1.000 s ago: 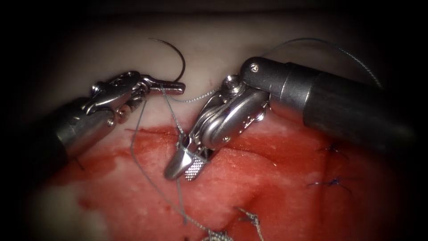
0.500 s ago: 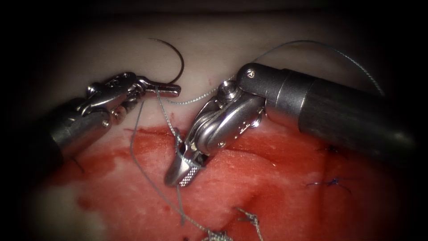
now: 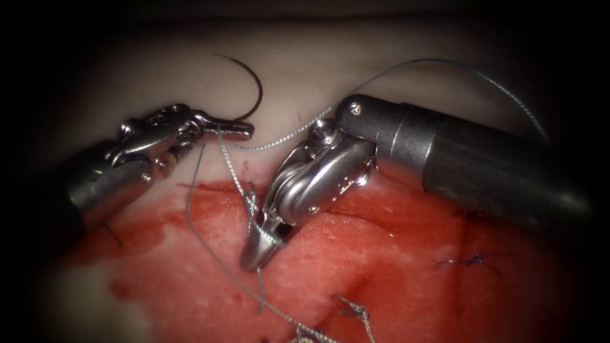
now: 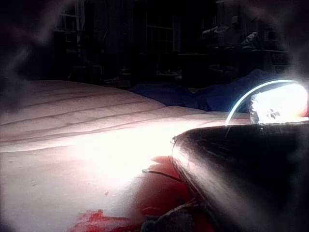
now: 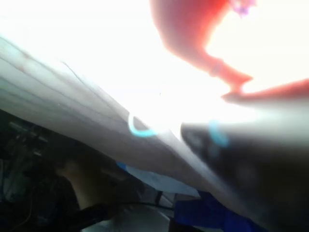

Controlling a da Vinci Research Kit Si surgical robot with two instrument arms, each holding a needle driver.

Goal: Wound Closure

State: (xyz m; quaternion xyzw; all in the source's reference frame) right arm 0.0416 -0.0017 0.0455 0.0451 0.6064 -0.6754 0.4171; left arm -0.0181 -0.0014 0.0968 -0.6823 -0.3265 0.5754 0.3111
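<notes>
Since a second ago, the right end effector (image 3: pixel 259 253) has narrowed its jaws, which now look nearly together on the thread (image 3: pixel 236 181) over the red-stained tissue (image 3: pixel 394 254); whether they truly grip it is unclear. At about ten o'clock from it, the left end effector (image 3: pixel 238 129) has drifted slightly left, jaws clamped on the needle (image 3: pixel 253 79) near its thread end. From there the needle arcs up toward twelve o'clock, free of the tissue. Thread loops between both tools.

room: dark, dim shelving (image 4: pixel 159 43) behind | blue drape (image 4: pixel 203 96) on bench | light: harsh glare
</notes>
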